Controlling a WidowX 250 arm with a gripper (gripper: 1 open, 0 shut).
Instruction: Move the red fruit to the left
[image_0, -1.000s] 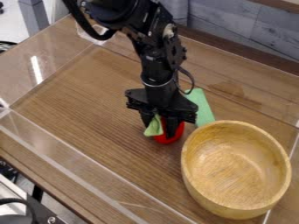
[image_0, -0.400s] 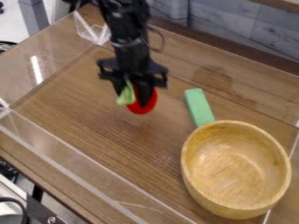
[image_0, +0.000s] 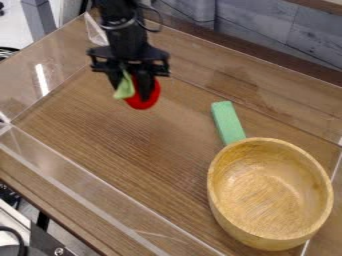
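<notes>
Camera: red fruit (image_0: 143, 97) has moved away from the bowl (image_0: 270, 194).

Red fruit: one (image_0: 144, 97), showing toward eleven o'clock from the middle of the view
Light green stem piece: one (image_0: 124, 86), showing at the fruit's ten o'clock side
Green oblong block: one (image_0: 229, 123), lying toward three o'clock
Wooden bowl: one (image_0: 269, 195), sitting between four and five o'clock
Robot arm: one (image_0: 126, 28), reaching in from between eleven and twelve o'clock
Gripper: one (image_0: 136, 88), holding one fruit toward eleven o'clock
Wooden table: one (image_0: 120, 150), bearing one block and one bowl
</notes>
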